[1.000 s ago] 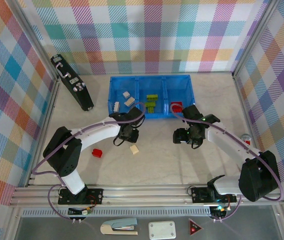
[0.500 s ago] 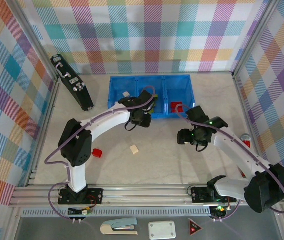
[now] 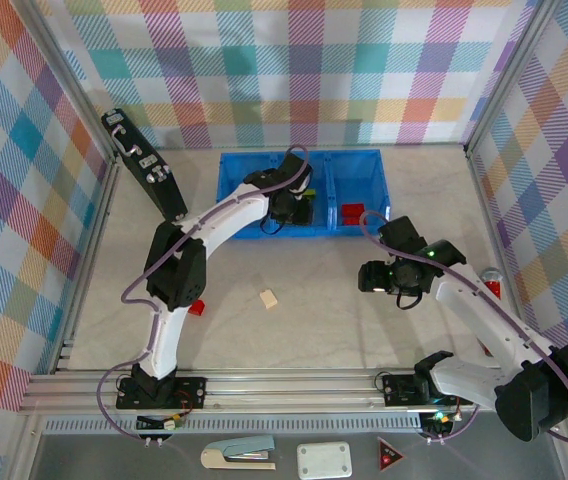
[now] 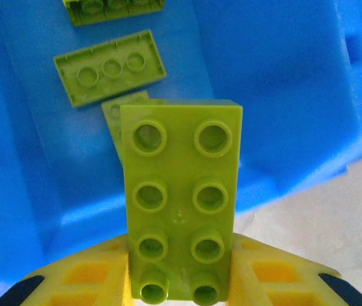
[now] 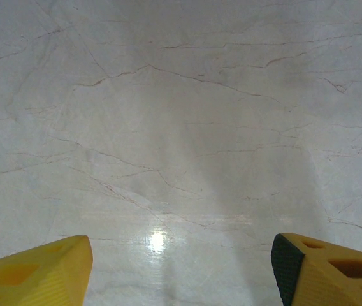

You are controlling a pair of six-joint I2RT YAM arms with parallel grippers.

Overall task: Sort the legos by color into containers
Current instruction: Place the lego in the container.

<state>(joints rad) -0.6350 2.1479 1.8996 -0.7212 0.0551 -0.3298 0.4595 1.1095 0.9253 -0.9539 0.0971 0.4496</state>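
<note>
Left end effector (image 4: 181,284) is clamped on a lime green lego brick (image 4: 181,191), and I see it over the blue tray's (image 4: 283,95) middle compartment, above other green bricks (image 4: 109,75). Right end effector (image 5: 181,268) hangs with jaws apart over the marbled surface (image 5: 168,127). A cream brick (image 3: 269,298) lies loose between the arms.

The held brick (image 4: 181,204) between the left jaws is lime green. The left fingers (image 4: 85,274) on either side of it are yellow with black patches. Beyond those jaws the tray (image 4: 283,95) is bright blue, and the loose bricks (image 4: 109,67) on its floor are lime green too. The right fingers (image 5: 34,271) are also yellow, one edged in black. Under their gap the table (image 5: 181,127) is pale cream-grey, marbled with thin dark veins. The walls (image 3: 304,70) are pastel plaid.
</note>
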